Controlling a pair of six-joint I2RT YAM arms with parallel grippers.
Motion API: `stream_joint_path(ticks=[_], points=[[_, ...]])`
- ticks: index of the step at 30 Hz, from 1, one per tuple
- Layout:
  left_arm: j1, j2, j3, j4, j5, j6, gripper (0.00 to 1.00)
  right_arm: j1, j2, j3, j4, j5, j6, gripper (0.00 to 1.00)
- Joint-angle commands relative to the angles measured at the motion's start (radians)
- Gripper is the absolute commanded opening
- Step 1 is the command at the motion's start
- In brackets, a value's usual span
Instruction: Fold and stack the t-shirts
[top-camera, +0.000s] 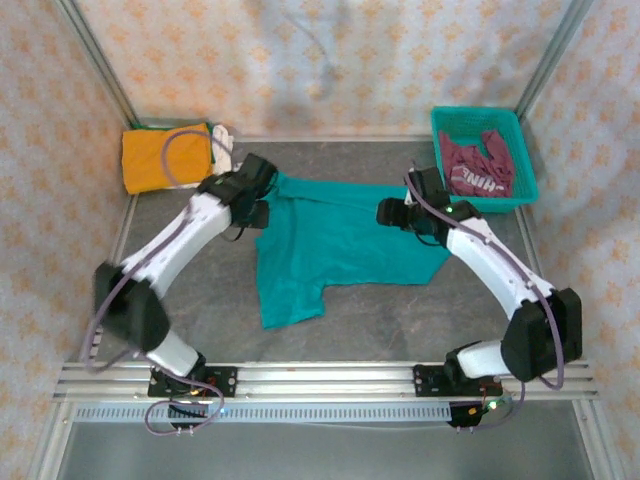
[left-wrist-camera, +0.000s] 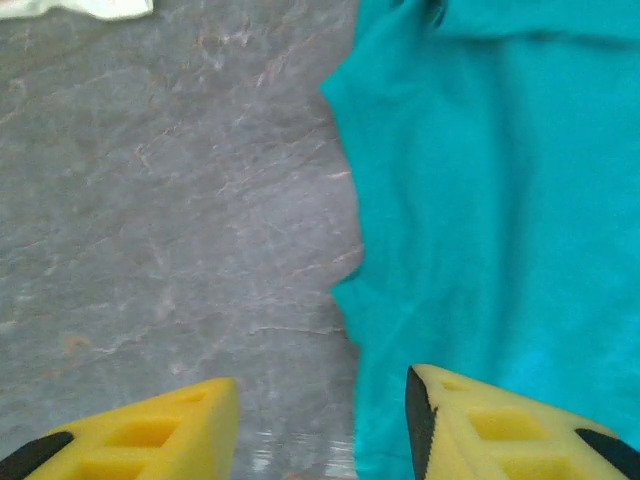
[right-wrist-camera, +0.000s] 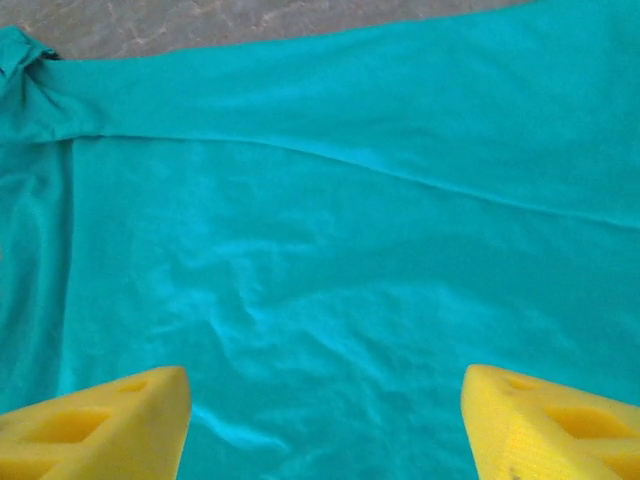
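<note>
Nearest, along the table's edge, a ribbed aluminium rail (top-camera: 320, 378) carrying both arm bases. Beyond it, spread flat on the grey stone-patterned table (top-camera: 400, 320), a teal short-sleeved cloth t-shirt (top-camera: 340, 245), plain side up, one sleeve trailing toward the near left. At that shirt's left edge, the left gripper (left-wrist-camera: 322, 385), yellow fingers spread about halfway and holding nothing, one over bare table and the other over teal cloth. Toward the shirt's far right, the right gripper (right-wrist-camera: 326, 375), likewise spread apart and empty, with both fingers above lightly wrinkled cloth. Neither one touches the fabric. Farther back, in the far left corner, a folded orange t-shirt (top-camera: 160, 160) with a white t-shirt (top-camera: 224, 145) just beside it. In the far right corner, a rigid teal plastic lattice basket (top-camera: 525, 160) holding a crumpled maroon t-shirt with white lettering (top-camera: 478, 165).
</note>
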Motion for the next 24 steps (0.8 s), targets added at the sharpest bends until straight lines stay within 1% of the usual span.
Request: stream_joint_path(ticks=[1, 3, 5, 9, 11, 13, 15, 17, 20, 22, 24], points=[[0.046, 0.035, -0.068, 0.291, 0.107, -0.043, 0.46, -0.011, 0.046, -0.036, 0.083, 0.066, 0.031, 0.7], [0.047, 0.106, -0.063, 0.288, 0.114, -0.06, 0.44, -0.015, 0.117, 0.011, 0.061, 0.12, 0.047, 0.7], [0.046, 0.158, -0.084, 0.337, 0.159, -0.095, 0.43, -0.035, 0.186, 0.047, 0.086, 0.142, 0.086, 0.67], [0.045, 0.203, -0.185, 0.486, 0.259, -0.232, 0.44, -0.053, 0.327, 0.149, 0.074, 0.181, 0.133, 0.63], [0.046, 0.213, -0.247, 0.555, 0.286, -0.277, 0.44, -0.054, 0.365, 0.151, 0.114, 0.165, 0.146, 0.62], [0.047, 0.224, -0.291, 0.571, 0.279, -0.301, 0.44, -0.046, 0.41, 0.163, 0.13, 0.12, 0.148, 0.59], [0.053, 0.235, -0.322, 0.577, 0.267, -0.309, 0.44, -0.027, 0.444, 0.177, 0.12, 0.105, 0.143, 0.58], [0.083, 0.257, -0.346, 0.577, 0.267, -0.332, 0.44, -0.005, 0.461, 0.175, 0.13, 0.077, 0.14, 0.58], [0.155, 0.28, -0.386, 0.575, 0.285, -0.364, 0.44, 0.007, 0.445, 0.14, 0.17, 0.007, 0.167, 0.58], [0.201, 0.265, -0.397, 0.541, 0.253, -0.356, 0.44, 0.007, 0.405, 0.104, 0.196, -0.008, 0.183, 0.57], [0.243, 0.236, -0.398, 0.505, 0.215, -0.34, 0.44, 0.007, 0.363, 0.089, 0.181, -0.002, 0.185, 0.57]])
